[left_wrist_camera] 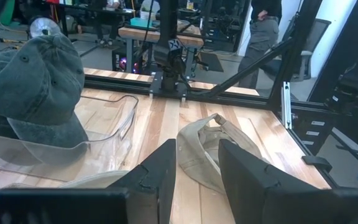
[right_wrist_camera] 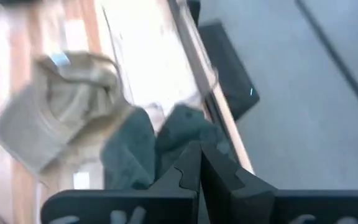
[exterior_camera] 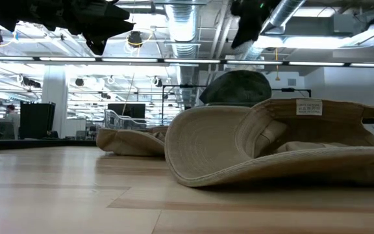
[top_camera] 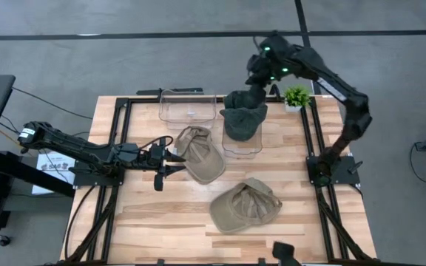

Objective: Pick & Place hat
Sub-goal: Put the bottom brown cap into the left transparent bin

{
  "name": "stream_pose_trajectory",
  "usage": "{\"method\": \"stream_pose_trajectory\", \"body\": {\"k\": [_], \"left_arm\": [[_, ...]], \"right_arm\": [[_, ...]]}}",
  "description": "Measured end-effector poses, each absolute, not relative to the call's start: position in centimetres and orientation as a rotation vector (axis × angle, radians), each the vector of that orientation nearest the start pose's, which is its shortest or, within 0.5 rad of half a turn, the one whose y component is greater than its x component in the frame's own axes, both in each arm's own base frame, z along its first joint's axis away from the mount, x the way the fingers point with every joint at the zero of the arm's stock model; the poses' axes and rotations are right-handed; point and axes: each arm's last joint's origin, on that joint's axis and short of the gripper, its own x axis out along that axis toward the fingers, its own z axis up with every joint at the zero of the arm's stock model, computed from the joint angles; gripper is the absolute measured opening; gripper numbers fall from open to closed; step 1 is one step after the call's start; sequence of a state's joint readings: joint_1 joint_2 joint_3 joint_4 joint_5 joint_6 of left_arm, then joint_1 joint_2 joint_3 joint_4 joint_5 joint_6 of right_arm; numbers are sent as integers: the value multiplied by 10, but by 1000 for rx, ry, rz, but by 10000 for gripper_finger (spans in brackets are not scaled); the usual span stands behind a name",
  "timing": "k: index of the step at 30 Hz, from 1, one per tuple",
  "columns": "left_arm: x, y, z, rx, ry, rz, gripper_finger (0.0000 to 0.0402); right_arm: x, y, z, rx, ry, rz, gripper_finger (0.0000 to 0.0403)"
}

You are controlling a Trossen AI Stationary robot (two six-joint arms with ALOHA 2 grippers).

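Observation:
A dark green cap (top_camera: pixel 244 120) is in a clear container (top_camera: pixel 242 146) at the far middle of the table, also seen as the green cap (left_wrist_camera: pixel 36 87). My right gripper (right_wrist_camera: pixel 199 160) is over its far side, shut above it. A tan hat (top_camera: pixel 200 154) lies on the wood at mid-table. My left gripper (top_camera: pixel 174 158) is at its left edge, open and level, and in the left wrist view my left gripper (left_wrist_camera: pixel 197 168) frames the second tan hat without touching it. A second tan hat (top_camera: pixel 246 205) rests with its inside showing near the front. My right gripper is shut and empty above the green cap, coming from above and from the far side, slanting down. The fingertips pinch nothing. The cap's lower part and brim (left_wrist_camera: pixel 48 140) lie in the clear container.
A second clear container (top_camera: pixel 187 107) sits at the far edge, left of the first. A small potted plant (top_camera: pixel 296 96) is at the far right corner. Black frame rails (top_camera: pixel 117 148) run along both sides. Bare wood lies at the near left.

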State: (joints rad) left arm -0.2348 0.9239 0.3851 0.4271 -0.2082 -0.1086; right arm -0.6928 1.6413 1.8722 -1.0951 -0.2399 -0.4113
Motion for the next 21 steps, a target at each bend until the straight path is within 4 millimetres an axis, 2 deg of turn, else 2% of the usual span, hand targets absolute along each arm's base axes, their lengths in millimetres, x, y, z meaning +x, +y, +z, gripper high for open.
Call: {"method": "stream_pose_trajectory", "body": {"k": [6, 10, 15, 21], "left_arm": [[193, -40, 229, -84, 110, -20, 118], [194, -41, 228, -90, 118, -21, 118], [201, -47, 217, -104, 174, -36, 118], [214, -53, 204, -102, 188, -48, 118]], "right_arm": [[233, -155, 448, -62, 703, -200, 0], [224, -118, 449, -139, 666, -192, 0], [217, -79, 417, -180, 646, -239, 0], [213, -40, 355, -173, 613, -360, 0]]}}
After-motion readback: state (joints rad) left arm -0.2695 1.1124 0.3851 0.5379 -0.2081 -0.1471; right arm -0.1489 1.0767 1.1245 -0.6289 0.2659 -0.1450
